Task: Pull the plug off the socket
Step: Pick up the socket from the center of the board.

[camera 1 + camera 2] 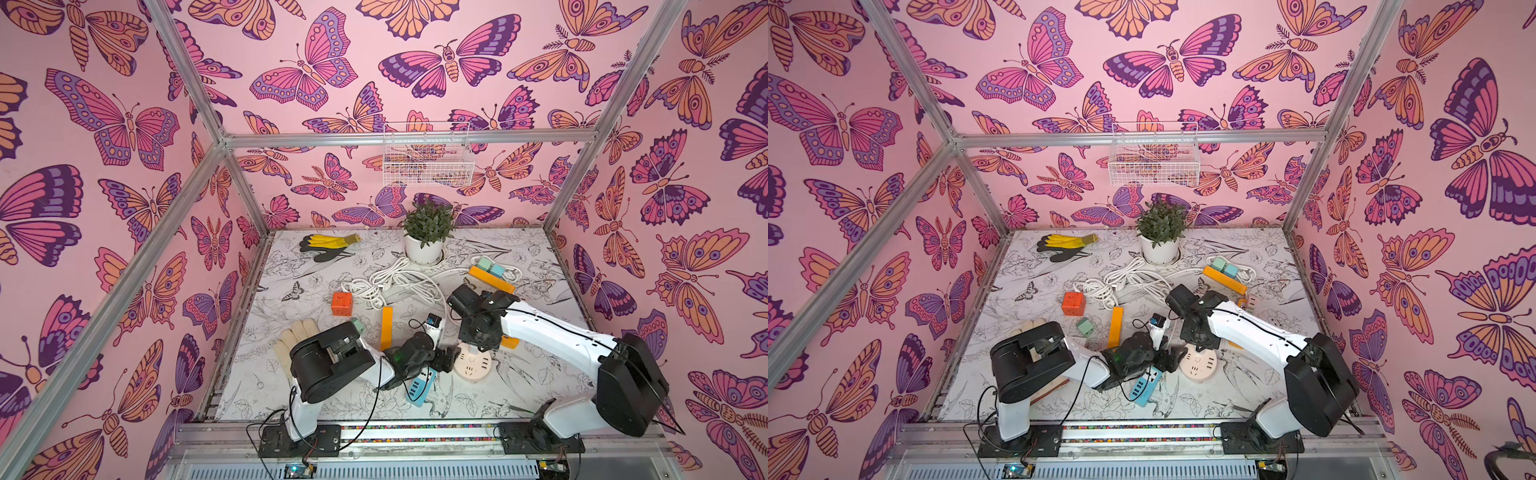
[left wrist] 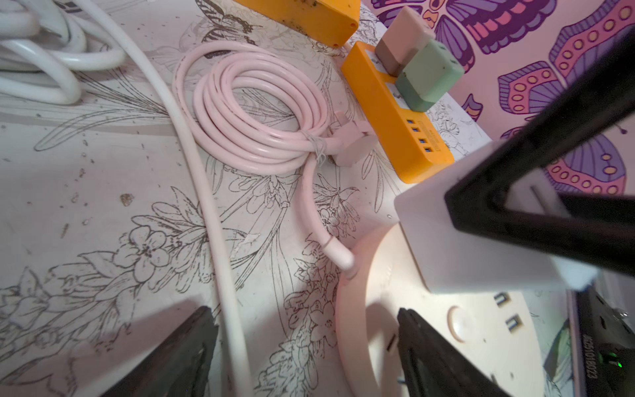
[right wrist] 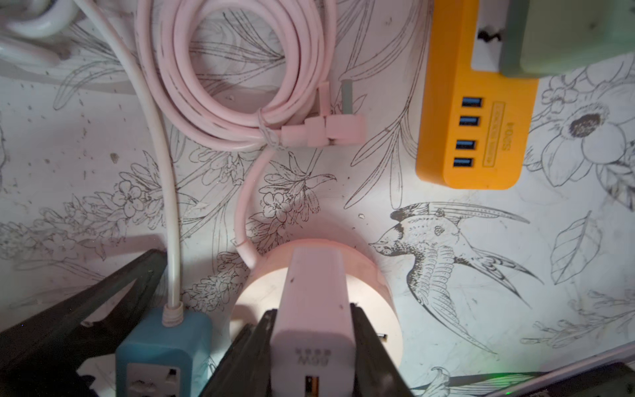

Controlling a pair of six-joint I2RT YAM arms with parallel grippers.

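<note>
The plug (image 3: 314,302) is a smooth, pale plastic block with rounded edges and a small port in its upper end. It stands upright on the flat top of the socket (image 3: 379,285), near the front middle of the table (image 3: 378,192). The socket is a low, round, cream-pink disc; in a top view (image 1: 473,368) it lies between the two arms' ends.

The right gripper (image 3: 311,326) is clenched on the plug, its black fingers (image 3: 364,343) pressed flat against two opposite sides of the block. The left gripper (image 2: 304,311) is released and grasps nothing. Its wedge-shaped fingers are spread wide, one over the socket's rim and one over the bare table.

A glossy white cable (image 2: 206,192) runs between the left fingers to a blue power strip (image 3: 161,347), which lies just beside the socket. A thick pink cord (image 3: 240,206) leaves the socket's edge and is wound into a neat coil tied with a thin twist. Its flat, angled end piece (image 3: 338,130) rests against the coil.

Near the coil lies a boxy orange power strip (image 3: 481,137) with a row of four blue ports, and a soft-green cube adapter (image 3: 567,34) is plugged into it.

The table is covered in white sheeting printed with fine line drawings of flowers and a swallow, speckled with dirt. Farther back, in a top view, lie a tangle of white cables (image 1: 395,282), an orange cube (image 1: 342,303), a leafy plant in a white pot (image 1: 428,237) and yellow-and-black gloves (image 1: 328,245).
</note>
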